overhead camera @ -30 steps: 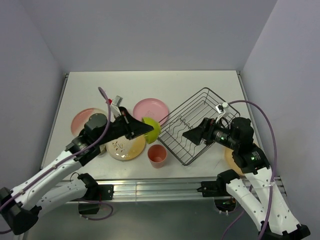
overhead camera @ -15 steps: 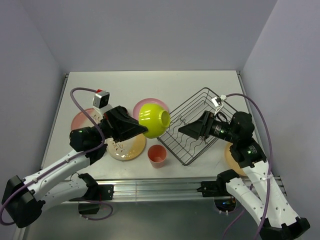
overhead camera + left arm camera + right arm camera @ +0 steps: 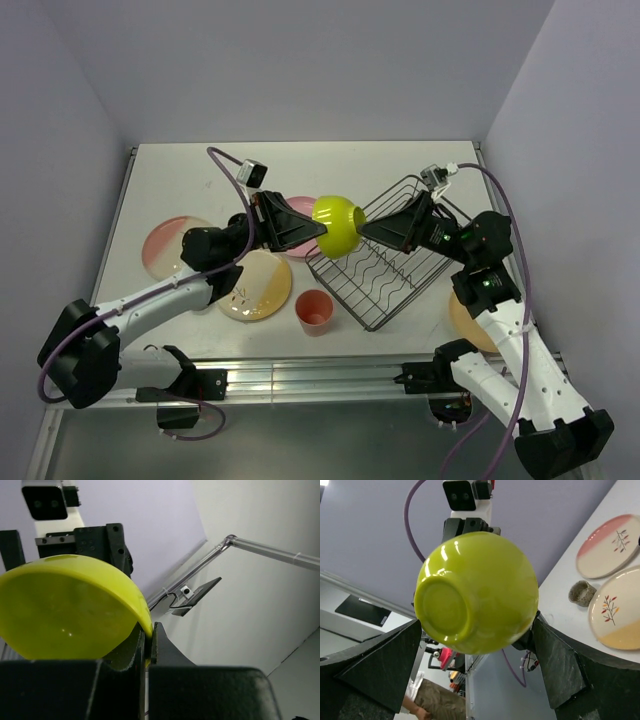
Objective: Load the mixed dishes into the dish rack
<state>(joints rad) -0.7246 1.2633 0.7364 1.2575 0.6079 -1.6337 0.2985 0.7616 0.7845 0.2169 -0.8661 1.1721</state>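
Note:
The lime-green bowl (image 3: 338, 222) hangs in the air over the left corner of the black wire dish rack (image 3: 400, 265). My left gripper (image 3: 320, 231) is shut on its rim; the left wrist view shows the rim (image 3: 142, 611) pinched between both fingers of the left gripper (image 3: 148, 631). My right gripper (image 3: 365, 228) is open and faces the bowl's base from the right. In the right wrist view the bowl (image 3: 477, 592) fills the space between the right gripper's (image 3: 477, 621) wide-apart fingers (image 3: 385, 670). Whether they touch it I cannot tell.
On the table lie a pink-cream twig plate (image 3: 168, 245), a cream-yellow twig plate (image 3: 255, 288) and a salmon cup (image 3: 315, 310). A pink plate (image 3: 302, 250) shows partly under my left arm. An orange plate (image 3: 463, 318) lies under the right arm. A small grey cup (image 3: 582, 592) stands by the plates.
My left arm lifted the bowl higher and carried it right, up over the rack's corner. The right gripper rose and came left to meet it, staying open.

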